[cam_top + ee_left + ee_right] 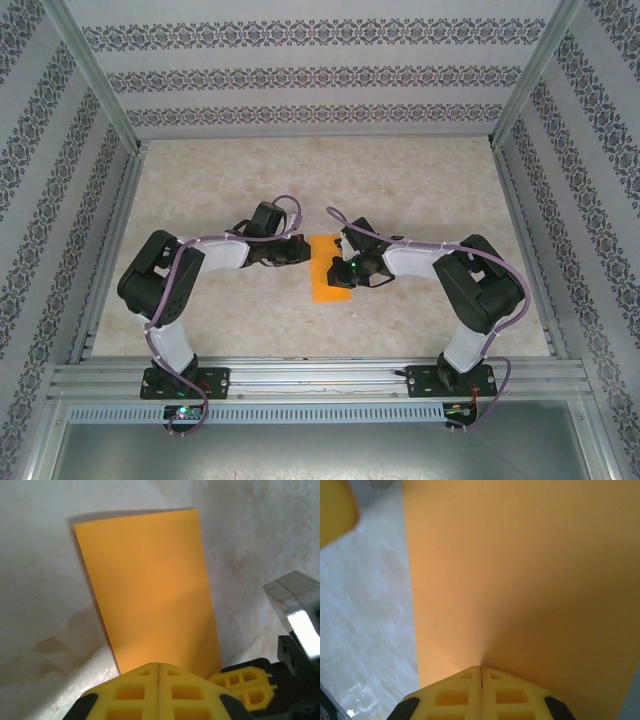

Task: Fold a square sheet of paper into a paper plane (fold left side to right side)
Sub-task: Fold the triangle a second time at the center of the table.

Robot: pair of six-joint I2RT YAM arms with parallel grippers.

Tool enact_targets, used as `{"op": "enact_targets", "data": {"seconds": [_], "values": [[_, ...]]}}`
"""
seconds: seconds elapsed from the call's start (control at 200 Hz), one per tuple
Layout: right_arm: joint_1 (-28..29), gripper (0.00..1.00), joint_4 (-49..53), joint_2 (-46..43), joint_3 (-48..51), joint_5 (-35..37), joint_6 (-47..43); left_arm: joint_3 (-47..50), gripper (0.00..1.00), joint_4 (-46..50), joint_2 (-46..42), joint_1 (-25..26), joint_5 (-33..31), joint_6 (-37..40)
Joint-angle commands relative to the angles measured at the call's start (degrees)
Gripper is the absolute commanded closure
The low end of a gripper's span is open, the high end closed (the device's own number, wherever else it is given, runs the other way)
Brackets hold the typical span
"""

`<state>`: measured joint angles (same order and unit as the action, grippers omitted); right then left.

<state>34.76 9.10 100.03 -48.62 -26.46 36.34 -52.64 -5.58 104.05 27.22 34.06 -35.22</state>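
Patterned walls (300,75) close in a pale, marbled bench (300,180), and the paper (325,285) lies flat near its middle, between the two arms. It shows as a narrow orange rectangle rather than a full square, with its long axis running near to far, so the left-to-right fold looks already made, though its crease cannot be made out. The left claw (300,252) comes in from the left and meets the sheet on its left long edge, toward the far end. In the left wrist view its yellow fingers (140,692) are pressed together with no gap, their tips at the edge of the paper. The right claw (348,270) reaches in from the right and sits over the sheet's right side, nearer the middle. In the right wrist view its fingers (502,695) are likewise closed tight, tips down on the orange surface, where the shading gathers faintly toward them. Neither claw appears to pinch the sheet, and both seem to be pressing it to the bench. The next fold probably turns on that near-far axis: each claw lies just beside one long edge, the left at the far end and the right closer in, so either corner is within easy reach.
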Motion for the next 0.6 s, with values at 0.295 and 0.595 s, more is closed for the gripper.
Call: {"op": "enact_targets", "data": {"seconds": [0.295, 0.595], "values": [[0.92, 1.0, 4.19, 3.13, 1.25, 4.91, 0.75, -2.45, 0.98, 0.25, 5.25, 1.18, -0.92, -0.11], [0.68, 0.86, 3.66, -0.98, -2.46, 1.86, 1.88, -3.3, 0.99, 6.48, 6.78, 1.67, -4.15, 2.17]]}}
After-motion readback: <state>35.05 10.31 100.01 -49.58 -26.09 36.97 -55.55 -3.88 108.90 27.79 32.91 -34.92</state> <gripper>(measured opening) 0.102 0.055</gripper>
